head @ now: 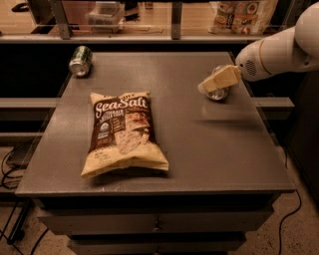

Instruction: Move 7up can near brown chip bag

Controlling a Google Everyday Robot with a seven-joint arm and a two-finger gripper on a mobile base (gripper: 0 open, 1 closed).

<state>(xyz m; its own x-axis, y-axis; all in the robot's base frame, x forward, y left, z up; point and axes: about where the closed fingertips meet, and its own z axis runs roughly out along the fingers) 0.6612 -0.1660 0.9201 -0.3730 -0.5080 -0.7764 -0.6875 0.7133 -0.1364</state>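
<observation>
The brown chip bag (122,132) lies flat on the left middle of the grey table (199,149). Its "Sea Salt" lettering faces up. The 7up can (218,94) lies on its side near the table's right far edge, well apart from the bag. It is mostly hidden behind the gripper, and only a silver end shows below it. The gripper (207,87), cream-coloured on a white arm (279,52), reaches in from the right. It is still held above the can, in front of it in this view.
A darker green can (80,61) lies on its side at the table's far left corner. A railing and shelf with bags (244,15) run behind the table. Cables lie on the floor at left (10,169). Drawers are below the table top.
</observation>
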